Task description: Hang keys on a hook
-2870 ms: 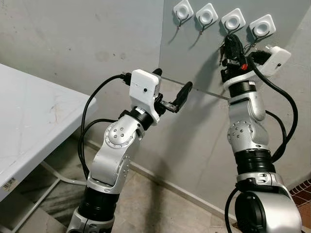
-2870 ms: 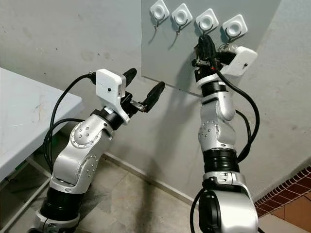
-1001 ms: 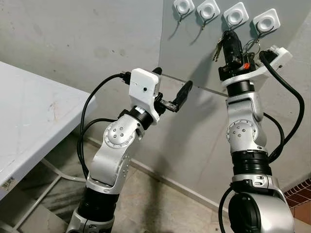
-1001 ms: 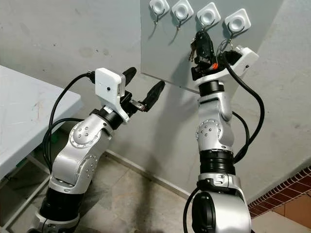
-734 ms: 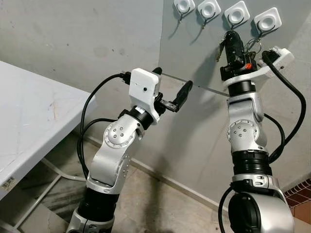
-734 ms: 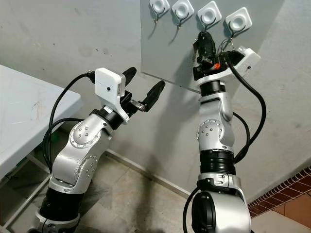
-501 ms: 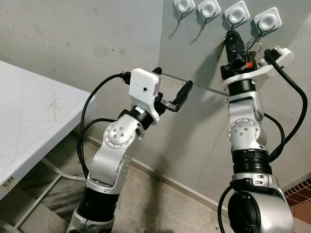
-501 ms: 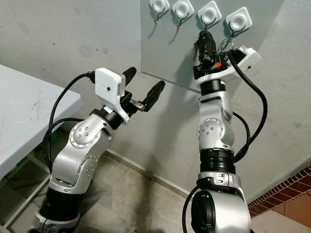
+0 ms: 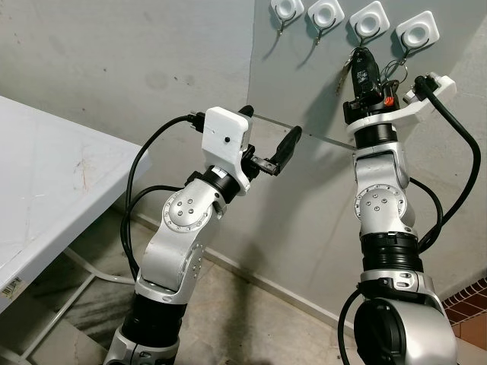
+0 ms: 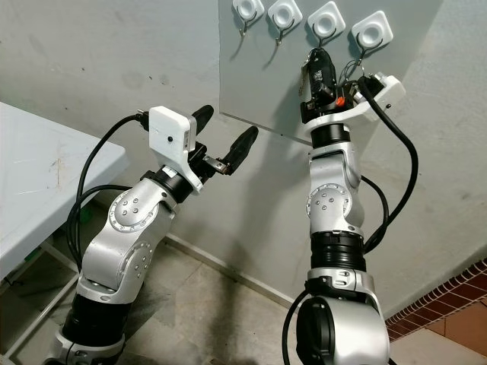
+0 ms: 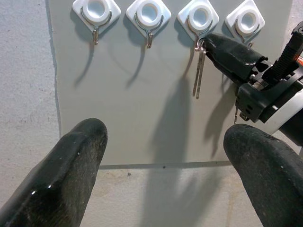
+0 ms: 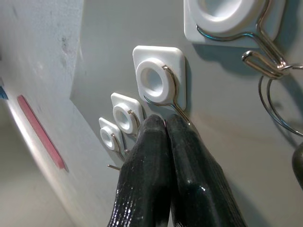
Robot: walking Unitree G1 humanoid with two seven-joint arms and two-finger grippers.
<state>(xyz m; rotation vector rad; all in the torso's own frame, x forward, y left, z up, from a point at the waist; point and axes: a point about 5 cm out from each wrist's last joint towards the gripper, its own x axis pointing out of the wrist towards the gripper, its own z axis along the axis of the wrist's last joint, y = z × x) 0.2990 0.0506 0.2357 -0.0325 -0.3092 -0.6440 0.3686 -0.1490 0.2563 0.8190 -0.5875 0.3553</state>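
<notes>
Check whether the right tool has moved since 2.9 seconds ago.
Yes. The right tool has turned in place near the third white square wall hook, and now sits just beneath it.

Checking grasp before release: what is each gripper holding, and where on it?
The right gripper, fingers shut, pinches the keys at their top end, right at the third hook. The left gripper is open and holds nothing.

Two left hooks (image 11: 96,14) free, unobstructed.
</notes>
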